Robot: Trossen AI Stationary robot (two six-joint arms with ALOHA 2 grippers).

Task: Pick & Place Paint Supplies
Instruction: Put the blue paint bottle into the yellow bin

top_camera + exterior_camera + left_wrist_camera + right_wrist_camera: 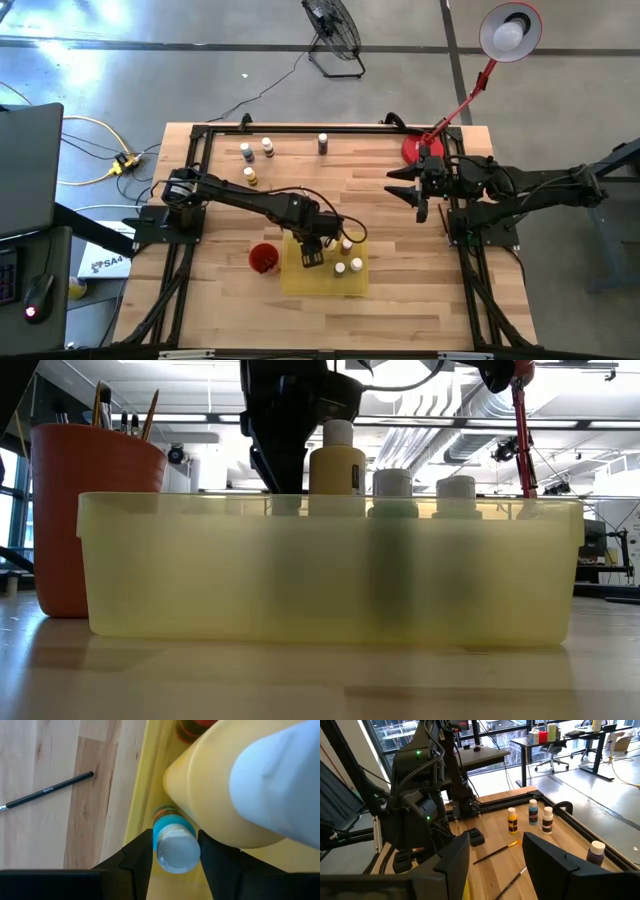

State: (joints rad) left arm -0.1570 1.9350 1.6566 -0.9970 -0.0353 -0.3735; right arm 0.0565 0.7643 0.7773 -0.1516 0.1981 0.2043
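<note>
The left gripper (175, 851) is straddling a small blue-labelled bottle (174, 845) with a pale round cap inside the translucent yellow tray (142, 780) — grip uncertain — crowded by the larger yellowish bottle (210, 795); a thin dark paintbrush (47, 791) is lying on the wooden table (40, 840).

A small blue-labelled bottle (175, 845) with a pale cap stands upright just beside the large yellowish bottle (215, 785), with two more capped bottles (347, 266) to their right. Four bottles (256, 152) stand upright far on the table. Thin dark paintbrushes (496, 853) lie flat.
</note>
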